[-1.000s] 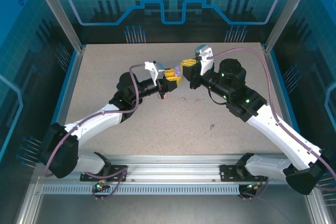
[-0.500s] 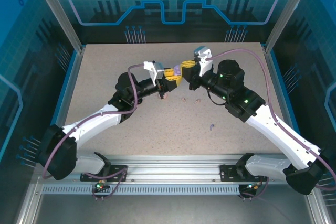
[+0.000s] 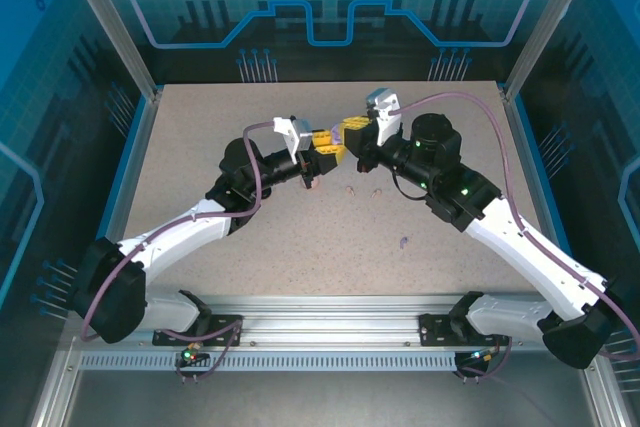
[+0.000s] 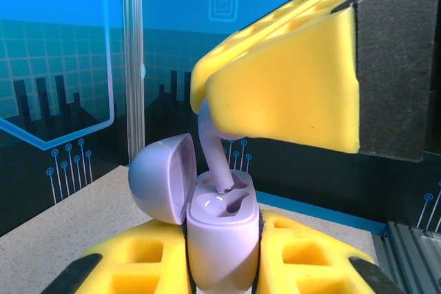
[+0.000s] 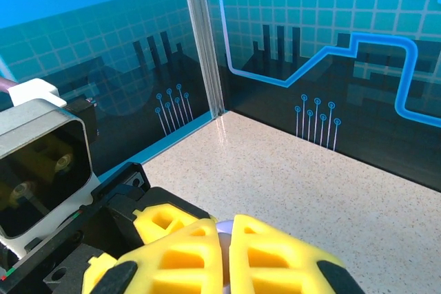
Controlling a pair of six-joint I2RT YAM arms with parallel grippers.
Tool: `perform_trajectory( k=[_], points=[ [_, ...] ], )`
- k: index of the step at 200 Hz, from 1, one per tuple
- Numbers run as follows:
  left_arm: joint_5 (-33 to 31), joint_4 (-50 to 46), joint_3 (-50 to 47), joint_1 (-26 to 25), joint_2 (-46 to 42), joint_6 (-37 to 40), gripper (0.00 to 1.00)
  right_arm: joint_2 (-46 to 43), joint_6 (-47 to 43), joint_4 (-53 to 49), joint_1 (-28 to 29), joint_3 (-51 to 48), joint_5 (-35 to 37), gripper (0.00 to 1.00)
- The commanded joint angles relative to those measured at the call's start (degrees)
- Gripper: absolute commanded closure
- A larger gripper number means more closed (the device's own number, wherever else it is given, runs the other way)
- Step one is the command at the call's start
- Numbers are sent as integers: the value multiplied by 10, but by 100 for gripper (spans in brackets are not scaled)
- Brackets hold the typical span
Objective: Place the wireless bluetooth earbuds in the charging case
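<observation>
- Table (image 3: 190, 177) of speckled board carries the work. Both arms reach to its middle, where the grippers meet almost touching.
- Left gripper (image 3: 326, 155) has its yellow jaws closed around the lilac charging case (image 4: 222, 235). It holds the case upright, with the lid (image 4: 162, 178) swung open to the left in the left wrist view.
- Right gripper (image 3: 353, 131) comes in level from the right, over the case, jaws pinched narrow on a lilac earbud (image 4: 212, 144). The stem is tilted and its tip sits at the mouth of one socket, not yet seated.
- Step in hand, by my judgement, is putting this earbud into the case. The next move calls for lining the stem up with the socket and pressing down gently. The right jaws should then open without dragging the bud back out.
- Pale pink earbuds (image 3: 350, 188) lie on the board just below the grippers. A second lilac earbud (image 3: 403, 242) lies well apart from them, toward the right arm.
- Hidden parts: the held bud's head is buried under the right pad, and the right wrist view gives just a sliver of lilac between the pads. The loose buds are too small to tell how they lie.
</observation>
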Motion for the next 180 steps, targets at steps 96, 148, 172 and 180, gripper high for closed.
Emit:
perform_trajectory(
  k=[96, 148, 172, 180],
  points=[
    [-19, 3, 30, -4, -23, 24, 100, -25, 5, 5, 9, -36, 5, 93],
    [-25, 1, 33, -4, -22, 24, 100, -16, 8, -4, 10, -34, -26, 91],
    [-26, 0, 33, -5, -20, 23, 100, -10, 15, -5, 14, -35, -23, 84],
    [-26, -1, 33, -5, -19, 22, 100, -10, 18, -4, 14, -35, -21, 81]
  ],
)
